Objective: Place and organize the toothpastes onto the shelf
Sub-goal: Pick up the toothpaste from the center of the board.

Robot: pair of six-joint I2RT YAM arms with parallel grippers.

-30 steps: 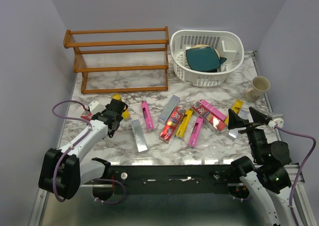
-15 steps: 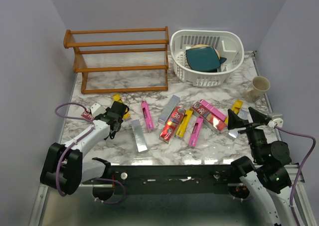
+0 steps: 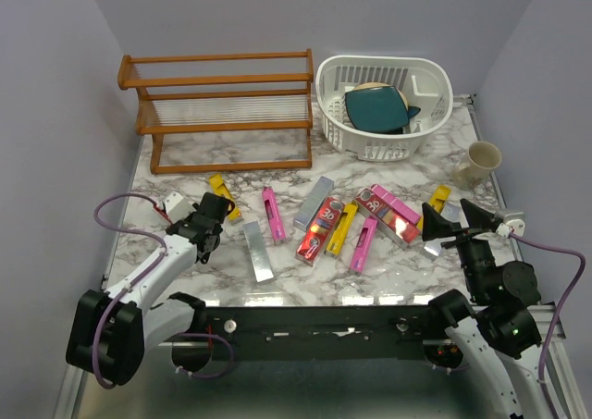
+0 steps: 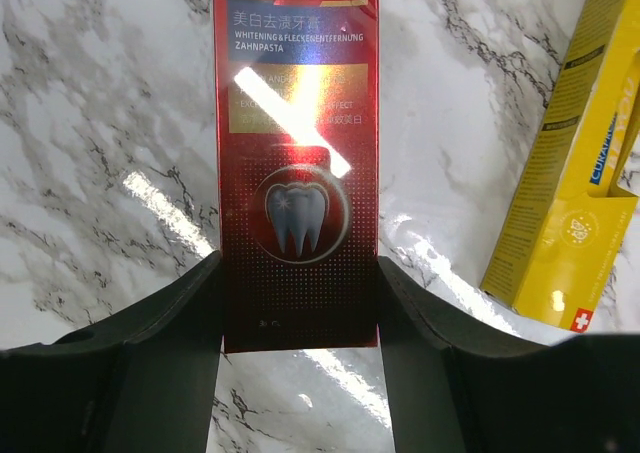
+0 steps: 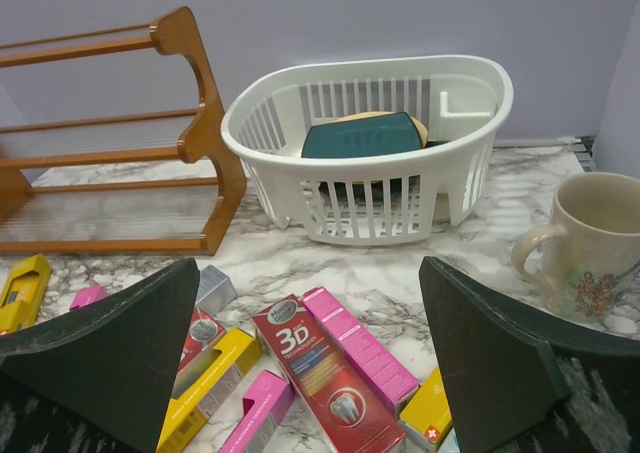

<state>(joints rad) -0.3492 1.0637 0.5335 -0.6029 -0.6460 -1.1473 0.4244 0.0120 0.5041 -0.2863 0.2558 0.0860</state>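
Setting: robot lab test cell. Marble-print tabletop (image 3: 277, 155) boxed in by plain lilac walls (image 3: 55, 86) at left, far and right. A metal frame rail (image 3: 324, 326) along the near edge carries two arms (image 3: 153, 266) with purple cables (image 3: 116, 206). Props are household stock: wooden shelf (image 3: 217, 81), white basket (image 3: 384, 77), mug (image 3: 476, 163), toothpaste cartons (image 3: 317, 229).

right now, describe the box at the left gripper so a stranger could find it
From the wooden shelf at the back left, come forward to the table's left side. There the red carton lies flat between the fingers of the left gripper. Unlike the yellow carton beside it, it is glossy red with a tooth emblem.
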